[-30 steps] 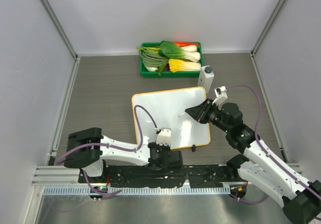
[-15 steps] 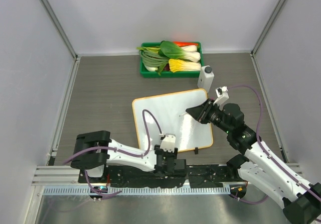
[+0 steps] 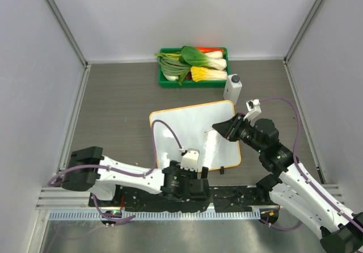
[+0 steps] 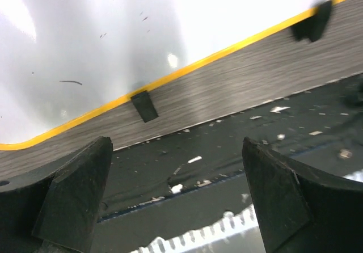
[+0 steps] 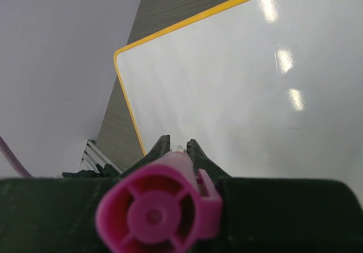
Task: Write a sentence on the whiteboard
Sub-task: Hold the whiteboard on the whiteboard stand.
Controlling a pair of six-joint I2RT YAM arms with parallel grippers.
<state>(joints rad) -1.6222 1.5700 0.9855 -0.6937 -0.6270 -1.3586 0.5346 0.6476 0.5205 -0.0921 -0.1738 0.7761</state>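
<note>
The whiteboard (image 3: 181, 128), white with an orange rim, lies flat mid-table, also seen in the left wrist view (image 4: 113, 37) and the right wrist view (image 5: 227, 83). No sentence shows on it, only a short dark stroke (image 4: 71, 83). My right gripper (image 3: 218, 128) hovers over the board's right half, shut on a pink marker (image 5: 159, 213) that points nearly level over the board between its fingertips (image 5: 178, 145). My left gripper (image 3: 190, 188) is low over the black base rail, just off the board's near edge, open with nothing between its fingers (image 4: 178, 185).
A green tray (image 3: 164, 83) of leafy vegetables stands at the back. A small white bottle (image 3: 233, 86) stands beside the board's far right corner. Black clips (image 4: 144, 105) sit on the board's near rim. Grey walls close in both sides.
My left gripper has opened wide and risen a little by the board's near edge. The board has shifted slightly right. The right gripper keeps the marker.
</note>
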